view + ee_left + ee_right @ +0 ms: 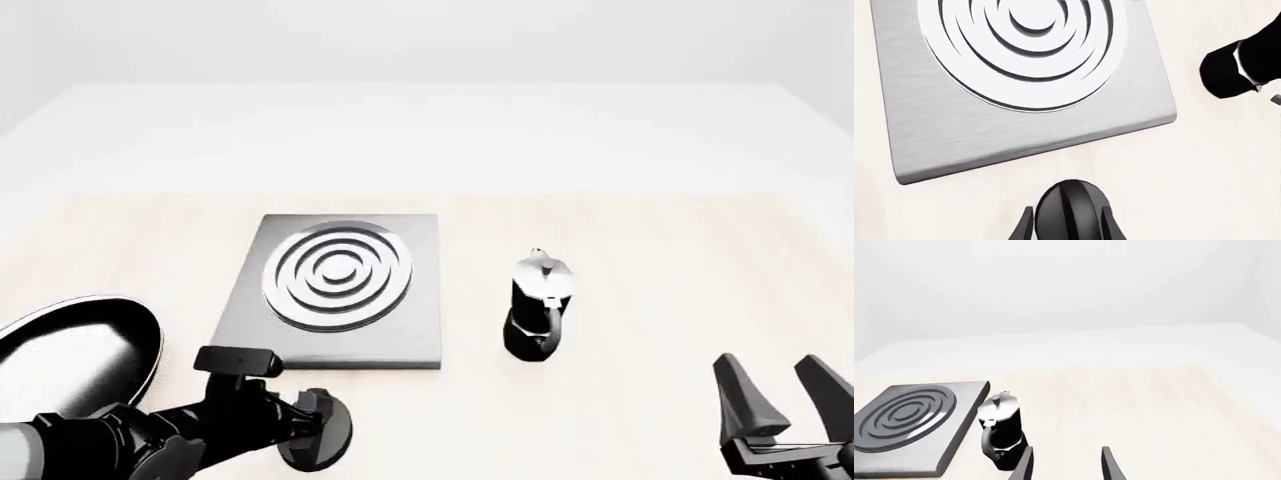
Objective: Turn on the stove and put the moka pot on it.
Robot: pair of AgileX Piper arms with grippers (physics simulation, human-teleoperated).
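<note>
Count: one flat square grey metal stove slab with concentric silver rings, one black oval knob, one small faceted moka pot with black base and shiny silver top, one glossy black frying pan, two arms.

Left gripper: low over the pale wooden table, reaching in from the near left with its wrist camera block on top. In the left wrist view its two dark fingers sit on either side of the knob, pinching it or very nearly so; contact at the pads cannot be confirmed. The stove lies just ahead of this gripper, apart from the knob, with bare table between them. The pan sits to this arm's left, near its forearm.

Right gripper: at the near right, fingers pointing up and forward, spread apart with nothing between them.

The moka pot stands upright on the table, ahead and to the left of the right gripper, well apart from it. It is just beside the stove's right edge, not on it. Handle faces the near side.
</note>
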